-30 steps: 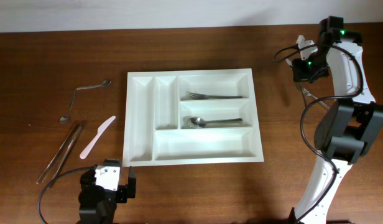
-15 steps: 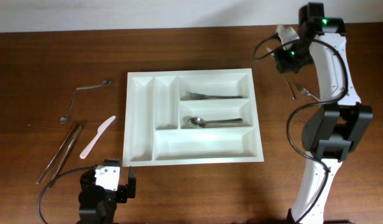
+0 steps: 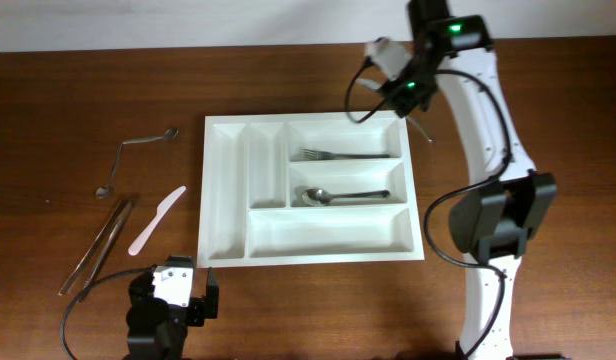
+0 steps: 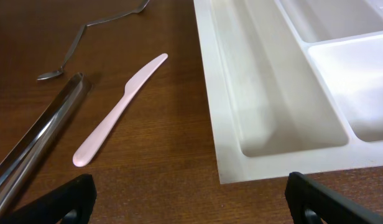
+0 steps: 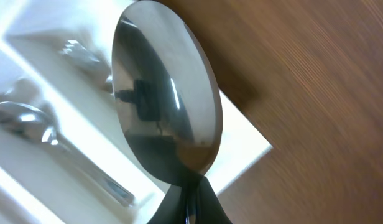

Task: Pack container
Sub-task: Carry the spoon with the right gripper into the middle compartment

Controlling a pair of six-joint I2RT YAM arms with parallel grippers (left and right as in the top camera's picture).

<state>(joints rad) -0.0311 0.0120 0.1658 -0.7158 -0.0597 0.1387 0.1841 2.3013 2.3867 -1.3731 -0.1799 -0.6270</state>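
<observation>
Right gripper (image 5: 188,204) clenched on the neck of a spoon (image 5: 163,93), poised over the far right corner of the tray (image 3: 224,190), which sits at the middle of the table (image 3: 88,80). Left gripper (image 4: 193,198) released, empty, by the tray's near left corner.

Risk: the polished handle, pinched at one narrow spot, may pivot or slip. A release this close to the rim could drop the spoon on the wall or outside.

Tray: smooth white plastic, rounded compartments. Fork (image 3: 343,154) and second spoon (image 3: 338,195): glossy steel. Knife (image 4: 120,112): pale matte plastic, slim.
</observation>
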